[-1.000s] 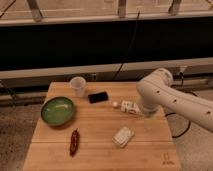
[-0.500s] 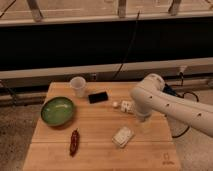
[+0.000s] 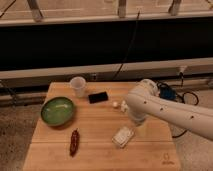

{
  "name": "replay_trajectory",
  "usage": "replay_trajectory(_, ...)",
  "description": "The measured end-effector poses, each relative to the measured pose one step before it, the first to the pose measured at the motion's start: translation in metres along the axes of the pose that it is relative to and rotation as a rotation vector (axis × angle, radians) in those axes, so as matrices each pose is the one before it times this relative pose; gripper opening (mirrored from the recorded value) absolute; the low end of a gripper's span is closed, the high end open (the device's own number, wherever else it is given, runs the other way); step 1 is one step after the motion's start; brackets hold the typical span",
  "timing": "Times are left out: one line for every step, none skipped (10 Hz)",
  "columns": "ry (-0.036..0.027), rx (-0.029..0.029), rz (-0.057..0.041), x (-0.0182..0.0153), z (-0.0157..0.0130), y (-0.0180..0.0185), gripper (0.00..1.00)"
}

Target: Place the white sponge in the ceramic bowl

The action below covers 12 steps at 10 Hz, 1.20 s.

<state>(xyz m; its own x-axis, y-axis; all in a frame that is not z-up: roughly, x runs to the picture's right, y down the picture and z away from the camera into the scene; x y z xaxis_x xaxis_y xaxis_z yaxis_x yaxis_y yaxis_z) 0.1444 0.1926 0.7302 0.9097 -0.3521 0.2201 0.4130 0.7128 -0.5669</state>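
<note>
Tool (image 3: 137, 126) hovers beside one white sponge (image 3: 123, 136), one ceramic bowl (image 3: 57, 110) apart.

My gripper (image 3: 138, 125) sits at the end of my arm (image 3: 165, 112), just right of the white sponge (image 3: 123, 136), largely masked by the arm's own casing. The arm is cut off at the right edge. Partly hidden behind it: the white box (image 3: 123, 106). Front edge of the table (image 3: 100, 160) cut off below. The reddish-brown item (image 3: 74, 142) is a dried red chili pepper
</note>
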Motion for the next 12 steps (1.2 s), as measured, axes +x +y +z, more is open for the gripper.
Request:
replay_trajectory(-0.00169,-0.00029,-0.03099,-0.0067,0.00722,-0.00036,0.8)
replay_trajectory(0.00037,-0.00696,-0.03042,-0.00517,0.00951,0.00178,0.8)
replay_trajectory(-0.00223,-0.00407,-0.0273,-0.00369,0.00571,0.00072,0.8)
replay_trajectory(-0.00327,-0.00493,-0.02611,-0.00417,0.00566,0.00083,0.8)
replay_trajectory(-0.00267,-0.00004,-0.02056,-0.00218,0.00449,0.00012,0.8)
replay_trajectory(-0.00508,-0.00098,-0.02594,-0.00134,0.00636,0.00116,0.8)
replay_trajectory(-0.00669,0.00199,-0.02209,-0.002,0.00557,0.00053,0.8)
replay_trajectory(-0.00232,0.00084,-0.00955,-0.00037,0.00254,0.00127,0.8)
replay_trajectory(-0.01105,0.00467,-0.02108,-0.00216,0.00722,0.00269,0.8)
replay_trajectory(-0.00329,0.00379,-0.01313,0.00017,0.00572,0.00037,0.8)
replay_trajectory(-0.00815,0.00317,-0.01402,-0.00097,0.00708,0.00086,0.8)
replay_trajectory(-0.00345,0.00448,-0.00716,-0.00016,0.00253,0.0001,0.8)
